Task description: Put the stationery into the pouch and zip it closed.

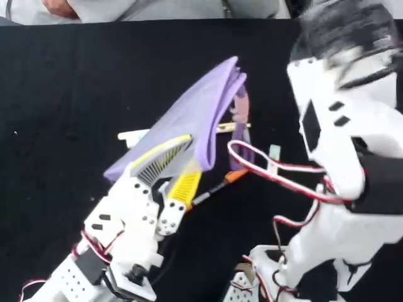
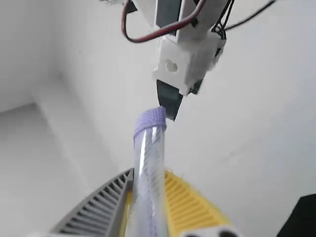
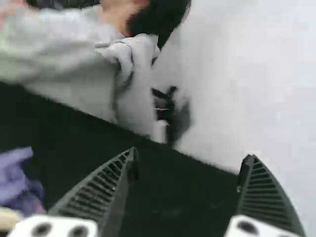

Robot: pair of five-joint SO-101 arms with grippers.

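Observation:
My left gripper (image 1: 192,157) is shut on the lower edge of the purple pouch (image 1: 195,113) and holds it tilted up off the black table (image 1: 63,94). In the left wrist view the grey and yellow fingers (image 2: 190,207) pinch the pouch's translucent purple edge (image 2: 148,148). Under the pouch lie a cream stick (image 1: 133,135) and a dark pen with an orange end (image 1: 214,187). A small teal eraser (image 1: 274,152) lies to the right of them. My right gripper (image 3: 190,155) is open, raised above the table's far right with nothing between its fingers; the pouch (image 3: 15,177) is off to its side.
The right arm's white body (image 1: 340,157) stands tall at the right, with a red and white cable loop (image 1: 264,173) hanging close to the pen and eraser. A person in grey (image 3: 74,64) sits behind the table's far edge. The table's far left is bare black cloth.

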